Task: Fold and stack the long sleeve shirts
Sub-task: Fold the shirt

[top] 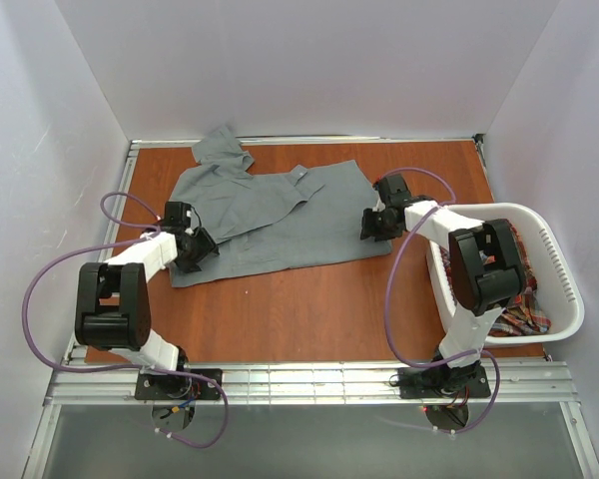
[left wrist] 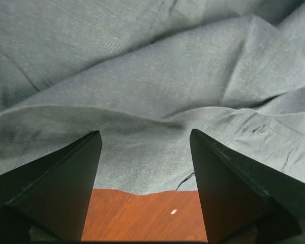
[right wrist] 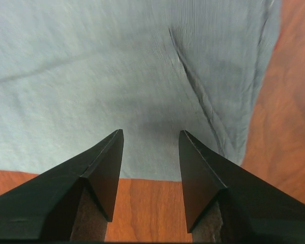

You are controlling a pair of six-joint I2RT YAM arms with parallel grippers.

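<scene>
The grey long sleeve shirt lies spread and wrinkled on the wooden table, collar toward the back. My left gripper is open at the shirt's left edge; in the left wrist view the grey cloth fills the frame and its hem lies between the fingers. My right gripper is partly closed at the shirt's right edge; the right wrist view shows the cloth and its hem between the fingers. The plaid shirt lies in the white basket.
The white slotted laundry basket stands at the right edge of the table. White walls enclose the back and sides. A metal rail runs along the near edge.
</scene>
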